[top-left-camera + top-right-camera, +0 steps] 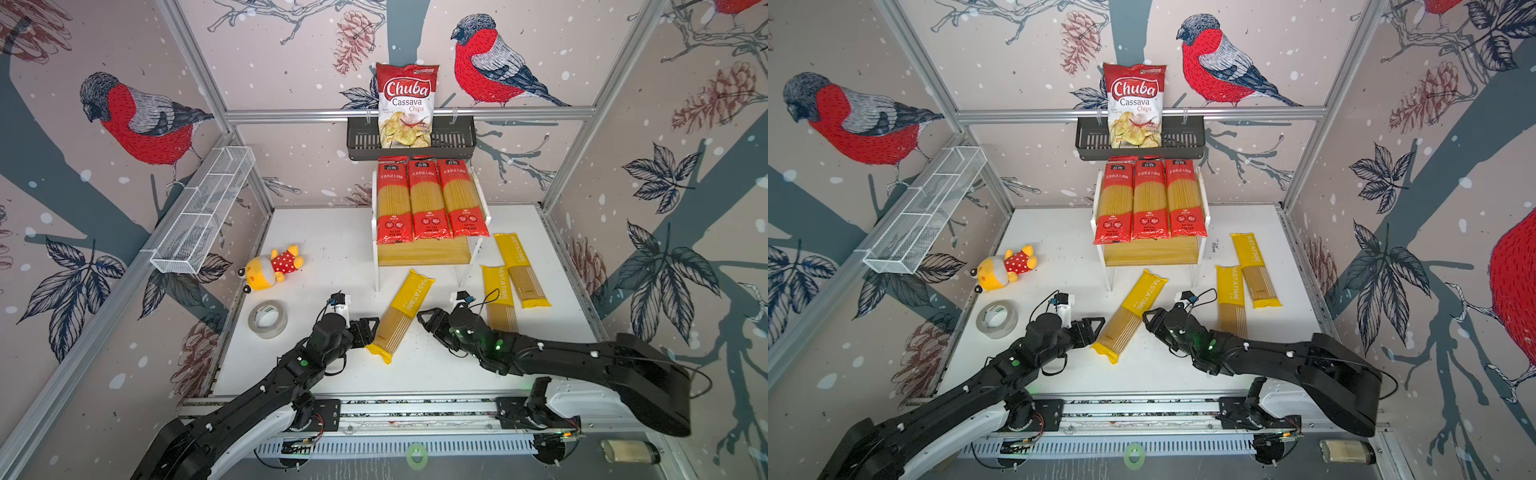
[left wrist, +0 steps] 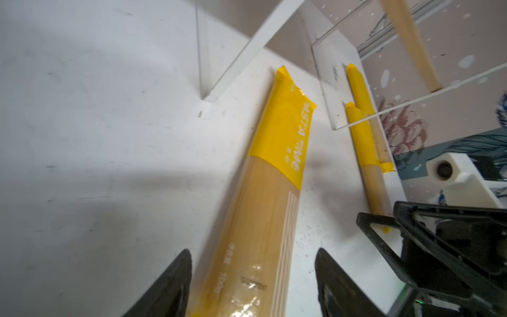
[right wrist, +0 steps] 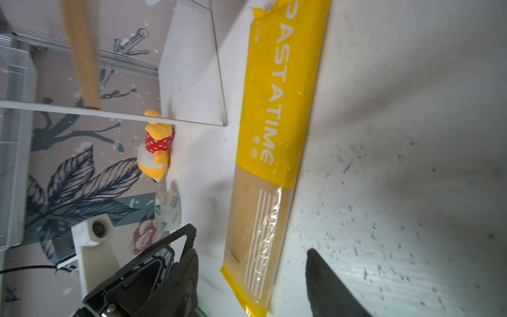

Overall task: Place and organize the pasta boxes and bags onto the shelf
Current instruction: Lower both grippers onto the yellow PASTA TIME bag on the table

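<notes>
As jaws stand open, left gripper (image 1: 371, 328), right gripper (image 1: 423, 321) flank ungripped yellow pack (image 1: 401, 320).

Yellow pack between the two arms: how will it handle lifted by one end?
The pack likely stays stiff: straight spaghetti fills it. Glossy film looks slippery. Flat on the table, it should slide, not roll.

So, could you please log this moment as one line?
red spaghetti packs: three on shelf, upper tier | PASTATIME packs: three on table | left gripper: open beside leftmost pack | right gripper: open, opposite side
</notes>
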`<state>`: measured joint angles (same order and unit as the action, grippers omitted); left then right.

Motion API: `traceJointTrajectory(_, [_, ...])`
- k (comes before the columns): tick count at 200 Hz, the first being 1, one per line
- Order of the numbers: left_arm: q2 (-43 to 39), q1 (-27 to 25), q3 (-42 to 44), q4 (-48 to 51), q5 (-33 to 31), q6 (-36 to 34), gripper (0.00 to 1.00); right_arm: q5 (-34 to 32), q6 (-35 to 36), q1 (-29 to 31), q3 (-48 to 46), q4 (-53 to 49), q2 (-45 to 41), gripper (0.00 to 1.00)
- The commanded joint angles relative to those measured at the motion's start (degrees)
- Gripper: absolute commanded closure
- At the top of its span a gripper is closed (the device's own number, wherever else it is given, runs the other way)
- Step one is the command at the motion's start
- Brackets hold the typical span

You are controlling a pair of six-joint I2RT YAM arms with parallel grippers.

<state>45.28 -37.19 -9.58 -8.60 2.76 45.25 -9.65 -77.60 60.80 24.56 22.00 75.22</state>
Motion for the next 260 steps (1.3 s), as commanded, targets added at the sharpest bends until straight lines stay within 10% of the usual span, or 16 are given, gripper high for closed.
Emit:
traceJointTrajectory(1, [3.8, 0.1, 1.1, -6.2, 0.4, 0.9, 0.31, 0.0, -1.5, 0.5, 1.5, 7.0, 5.1, 0.39])
traceJointTrajectory(117, [16.0, -6.5, 4.9, -21.2, 1.0, 8.1, 0.35, 7.4, -2.5, -2.3, 1.5, 17.2, 18.1, 0.42])
traceJointTrajectory(181, [23.0, -20.7, -0.8, -25.3, -2.7, 11.3, 0.36, 8.4, 0.5, -5.3, -4.8, 12.2, 9.3, 0.42])
traceJointTrajectory(260, [14.1, -20.4, -2.4, -13.2, -5.8, 8.3, 0.35, 19.4, 15.9, -16.0, -11.5, 1.1, -7.6, 0.38])
